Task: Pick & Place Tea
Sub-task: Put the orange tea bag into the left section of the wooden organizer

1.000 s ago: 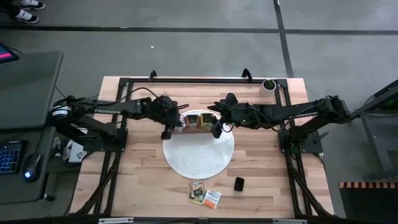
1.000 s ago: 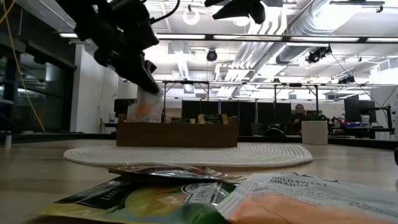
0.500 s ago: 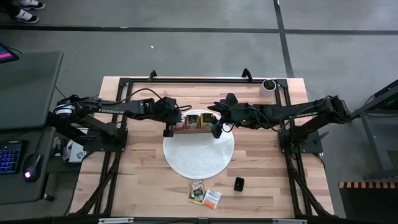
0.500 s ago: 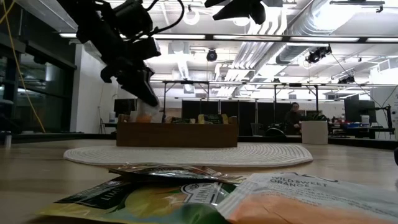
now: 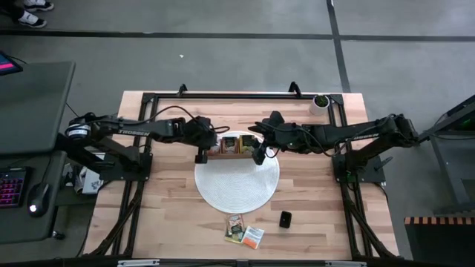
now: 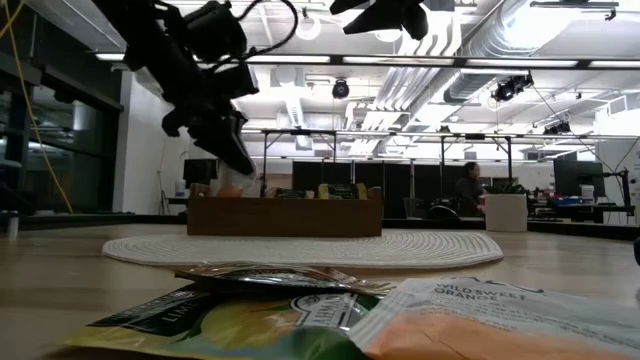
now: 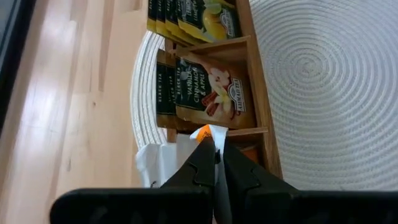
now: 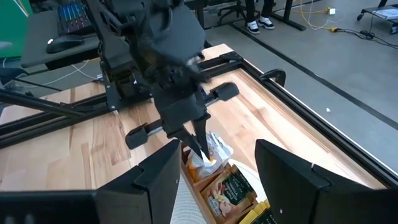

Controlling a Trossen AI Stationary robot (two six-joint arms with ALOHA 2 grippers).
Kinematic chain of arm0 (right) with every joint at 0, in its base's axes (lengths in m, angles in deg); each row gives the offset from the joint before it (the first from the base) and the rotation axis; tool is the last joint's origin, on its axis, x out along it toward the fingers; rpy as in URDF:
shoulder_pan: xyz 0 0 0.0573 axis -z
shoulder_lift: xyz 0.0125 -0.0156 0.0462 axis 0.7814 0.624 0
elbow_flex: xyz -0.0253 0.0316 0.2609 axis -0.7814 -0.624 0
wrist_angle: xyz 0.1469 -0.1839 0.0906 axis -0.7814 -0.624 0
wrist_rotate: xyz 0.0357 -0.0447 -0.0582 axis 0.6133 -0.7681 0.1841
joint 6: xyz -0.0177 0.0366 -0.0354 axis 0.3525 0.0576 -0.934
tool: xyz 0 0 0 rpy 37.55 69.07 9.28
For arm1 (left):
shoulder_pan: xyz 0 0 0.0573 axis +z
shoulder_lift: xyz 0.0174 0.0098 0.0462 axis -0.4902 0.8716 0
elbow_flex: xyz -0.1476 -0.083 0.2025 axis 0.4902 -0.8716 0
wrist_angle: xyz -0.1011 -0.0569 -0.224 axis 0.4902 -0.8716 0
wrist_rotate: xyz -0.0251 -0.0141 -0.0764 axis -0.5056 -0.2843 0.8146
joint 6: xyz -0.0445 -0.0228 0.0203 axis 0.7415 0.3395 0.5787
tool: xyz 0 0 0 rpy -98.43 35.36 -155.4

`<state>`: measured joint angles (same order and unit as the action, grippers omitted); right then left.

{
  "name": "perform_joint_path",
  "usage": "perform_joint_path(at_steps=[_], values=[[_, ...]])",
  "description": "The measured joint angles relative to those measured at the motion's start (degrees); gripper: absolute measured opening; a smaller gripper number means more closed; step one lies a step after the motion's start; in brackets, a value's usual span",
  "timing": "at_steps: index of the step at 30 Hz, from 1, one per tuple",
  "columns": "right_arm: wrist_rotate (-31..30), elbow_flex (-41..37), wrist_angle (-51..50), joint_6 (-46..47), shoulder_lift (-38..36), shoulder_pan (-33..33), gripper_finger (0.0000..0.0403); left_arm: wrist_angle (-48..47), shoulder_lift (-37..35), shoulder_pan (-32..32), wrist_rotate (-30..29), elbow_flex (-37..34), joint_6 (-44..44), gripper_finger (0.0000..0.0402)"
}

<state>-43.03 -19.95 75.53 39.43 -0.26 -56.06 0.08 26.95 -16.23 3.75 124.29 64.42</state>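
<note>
L gripper (image 7: pixel 216 163) clenched on orange tea packet (image 7: pixel 205 132), box's (image 7: pixel 261 118) end slot right below. R gripper (image 8: pixel 217 168) open, waiting opposite, nothing held.

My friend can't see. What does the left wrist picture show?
The left gripper is shut on an orange and white tea packet, held at the end compartment of a wooden box. The other compartments hold brown and yellow-green packets, and the box sits on a round woven mat.
</note>
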Motion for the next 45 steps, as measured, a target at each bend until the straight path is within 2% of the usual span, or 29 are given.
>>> perform_joint_path(at_steps=[5, 8, 17, 22, 38, 45], values=[[0.0, 0.0, -0.18, 0.0, 0.0, 0.0, 0.02, -0.32, 1.99, 0.0, 0.95, -0.01, -0.06, 0.0004], [0.0, 0.0, -0.36, 0.0, 0.02, 0.0, 0.0201, 0.13, 3.06, 0.0, 2.32, -0.01, -0.71, 0.0024], [0.42, 0.0, -0.73, 0.03, 0.02, 0.0, 0.02, 1.13, 3.23, 0.01, 2.04, -0.01, 0.59, 0.0147], [0.78, 0.0, -1.09, 0.02, 0.02, 0.0, 0.0202, 0.8, 2.56, 0.0, 1.48, -0.03, 1.03, 0.0191], [3.63, 0.0, -5.01, 0.08, 0.02, 0.0, 0.0204, -7.81, -11.3, 0.02, -3.96, -0.08, 3.65, 0.0199], [4.07, 0.0, -5.38, 0.04, 0.02, 0.0, 0.0204, -7.27, -12.52, 0.0, -4.09, -0.01, 4.43, 0.0199]])
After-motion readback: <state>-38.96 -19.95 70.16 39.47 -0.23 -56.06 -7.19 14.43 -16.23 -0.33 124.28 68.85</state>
